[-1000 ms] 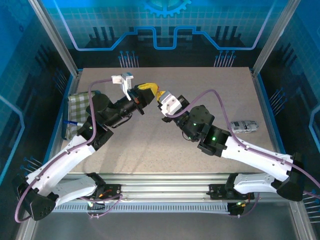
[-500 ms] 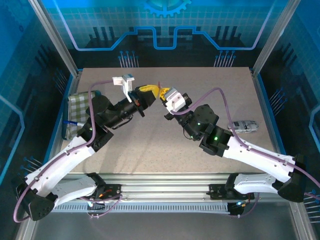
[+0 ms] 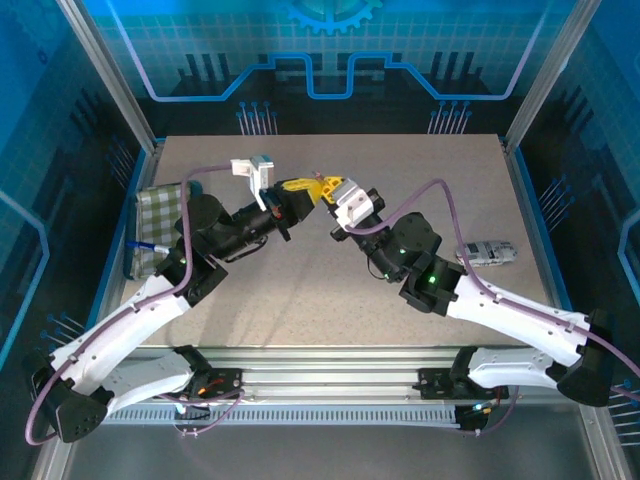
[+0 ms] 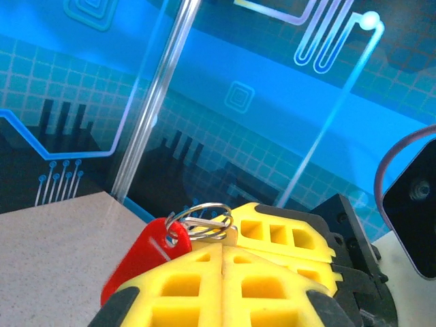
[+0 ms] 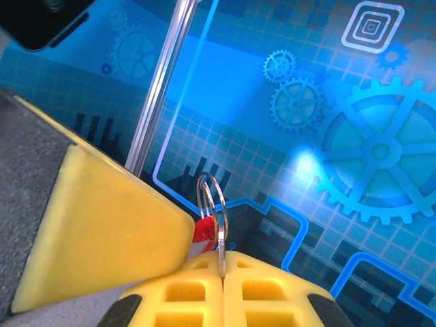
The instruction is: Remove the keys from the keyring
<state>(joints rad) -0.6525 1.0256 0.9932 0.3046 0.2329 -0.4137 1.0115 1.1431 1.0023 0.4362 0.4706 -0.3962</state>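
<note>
Steel keyring | clamped in right pincer, left pincer closed beside it | keys hidden

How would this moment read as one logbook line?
left gripper: shut, empty | right gripper: shut on keyring | red tag: hangs on keyring

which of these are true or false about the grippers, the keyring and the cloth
1. Only the right gripper is shut on the keyring. True.
2. The keyring lies flat on the table. False: it is held up by the right gripper.
3. A red tag hangs on the keyring. True.
4. The checked cloth lies at the table's right edge. False: it is at the left edge.
</note>
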